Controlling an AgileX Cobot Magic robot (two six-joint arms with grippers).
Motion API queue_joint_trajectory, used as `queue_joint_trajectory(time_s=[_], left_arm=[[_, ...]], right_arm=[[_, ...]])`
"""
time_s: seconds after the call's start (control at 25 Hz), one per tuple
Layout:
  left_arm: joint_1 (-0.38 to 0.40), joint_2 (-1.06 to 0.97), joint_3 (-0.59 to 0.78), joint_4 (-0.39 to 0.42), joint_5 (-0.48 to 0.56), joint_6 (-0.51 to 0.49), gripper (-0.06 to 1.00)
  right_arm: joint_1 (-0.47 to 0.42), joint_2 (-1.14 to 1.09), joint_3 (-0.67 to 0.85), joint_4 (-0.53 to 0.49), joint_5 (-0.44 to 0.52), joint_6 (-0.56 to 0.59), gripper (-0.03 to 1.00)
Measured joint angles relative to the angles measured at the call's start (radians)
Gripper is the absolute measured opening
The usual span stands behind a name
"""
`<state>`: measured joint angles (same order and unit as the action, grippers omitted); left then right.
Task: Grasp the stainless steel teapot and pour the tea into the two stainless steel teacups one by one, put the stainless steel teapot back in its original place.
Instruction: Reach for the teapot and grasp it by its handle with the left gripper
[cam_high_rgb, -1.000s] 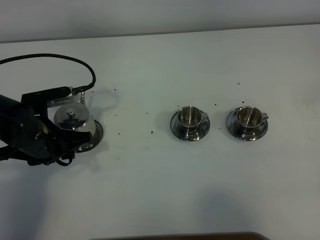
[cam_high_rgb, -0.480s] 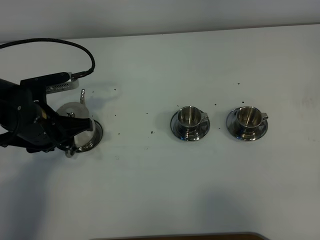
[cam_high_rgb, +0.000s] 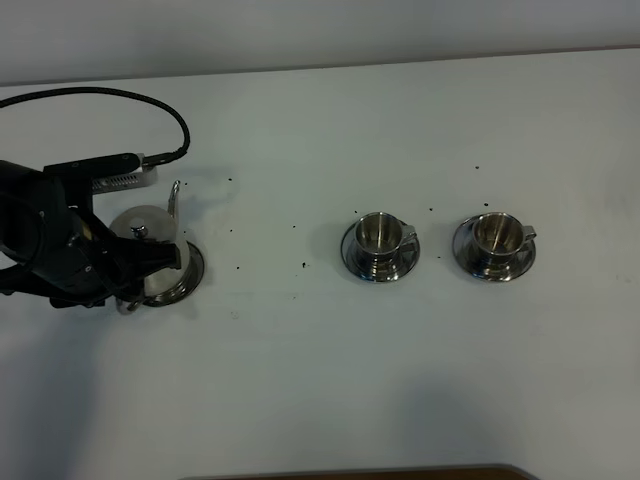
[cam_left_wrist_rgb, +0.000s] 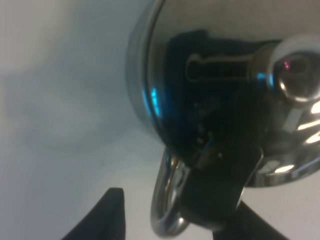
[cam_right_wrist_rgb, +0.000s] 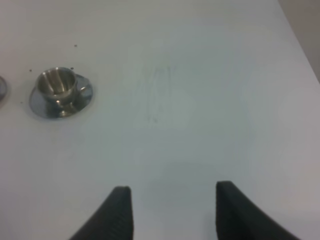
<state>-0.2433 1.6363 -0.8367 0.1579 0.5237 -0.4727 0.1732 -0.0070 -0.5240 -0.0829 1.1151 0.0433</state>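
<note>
left end effector (cam_left_wrist_rgb: 167, 220) grips the tilted teapot (cam_high_rgb: 148, 225), right end effector (cam_right_wrist_rgb: 172, 210) open and empty; both teacups (cam_high_rgb: 381, 233) (cam_high_rgb: 494, 232) seemingly await pouring

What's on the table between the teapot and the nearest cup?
Between teapot and nearer teacup, only bare table with a few dark specks, in the exterior high view.
</note>
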Motion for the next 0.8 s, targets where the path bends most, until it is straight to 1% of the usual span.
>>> queue_joint_trajectory(time_s=[0.2, 0.6, 0.8], left_arm=[[0.0, 0.001, 0.0, 0.0, -0.031, 0.036, 0.46], [0.0, 0.001, 0.0, 0.0, -0.033, 0.162, 0.46], [0.0, 0.001, 0.0, 0.001, -0.036, 0.191, 0.46]], right_arm=[[0.0, 0.0, 0.0, 0.0, 0.0, -0.001, 0.38], [0.0, 0.0, 0.0, 0.0, 0.0, 0.0, 0.38], [0.0, 0.0, 0.0, 0.0, 0.0, 0.0, 0.38]])
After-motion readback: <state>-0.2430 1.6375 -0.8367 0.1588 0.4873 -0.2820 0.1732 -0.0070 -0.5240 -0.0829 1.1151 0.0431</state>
